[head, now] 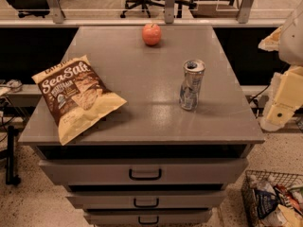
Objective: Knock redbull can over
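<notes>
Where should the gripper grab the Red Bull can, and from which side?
Probably best to grip the redbull can around the middle of its slim round body, coming sideways from the right of the view. It stands upright, touching nothing else, and the gripper hangs beyond the cabinet's right edge, so that side looks nearest.

Pale robot arm (289,91) at the right edge of view, smooth white rounded shell on top, cream-yellow blocky segments below with flat faces and soft corners, off-white gripper (273,119) at its lower end.
</notes>
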